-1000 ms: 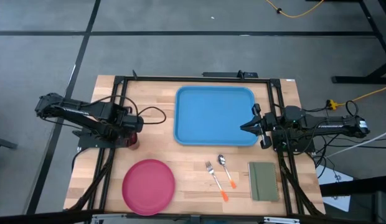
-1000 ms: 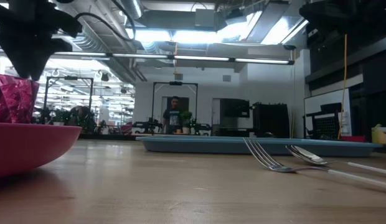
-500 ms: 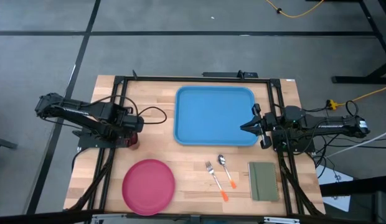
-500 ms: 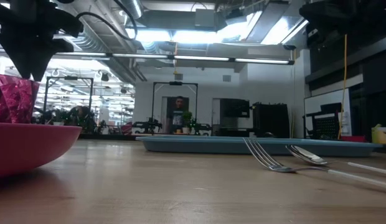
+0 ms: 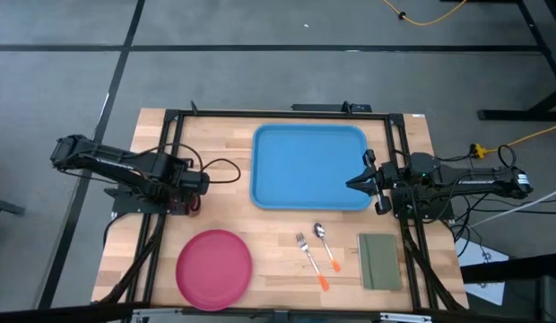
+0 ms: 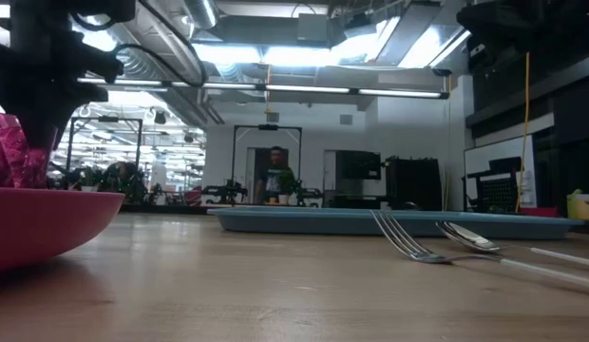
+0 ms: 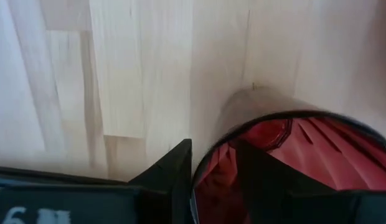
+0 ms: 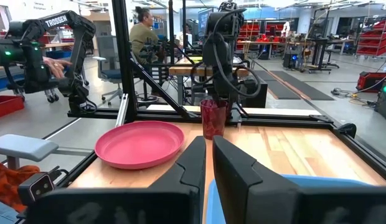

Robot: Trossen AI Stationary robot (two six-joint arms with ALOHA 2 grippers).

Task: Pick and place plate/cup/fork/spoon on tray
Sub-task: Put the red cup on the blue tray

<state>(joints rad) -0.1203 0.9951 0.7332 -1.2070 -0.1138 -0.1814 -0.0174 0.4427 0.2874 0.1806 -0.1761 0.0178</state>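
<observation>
The dark magenta cup stands on the table's left side, and also shows in the left wrist view. My left gripper is over it and part open around its rim. The pink plate, fork and spoon lie on the wood near the front edge. The blue tray lies at the far middle. My right gripper is shut and empty, over the tray's right rim. My left gripper has the cup's rim wall between its fingers, one finger outside the cup and the other inside it. The fingers come from above, pointing down. The cup is upright; its outer wall reaches down to the wood.
An olive-green pad lies at the front right, beside the spoon. Black frame rails run along the table's left and right sides. A person stands far behind the table.
My left gripper has gone down over the cup, so that its fingers now straddle the rim. My right gripper has kept still.
</observation>
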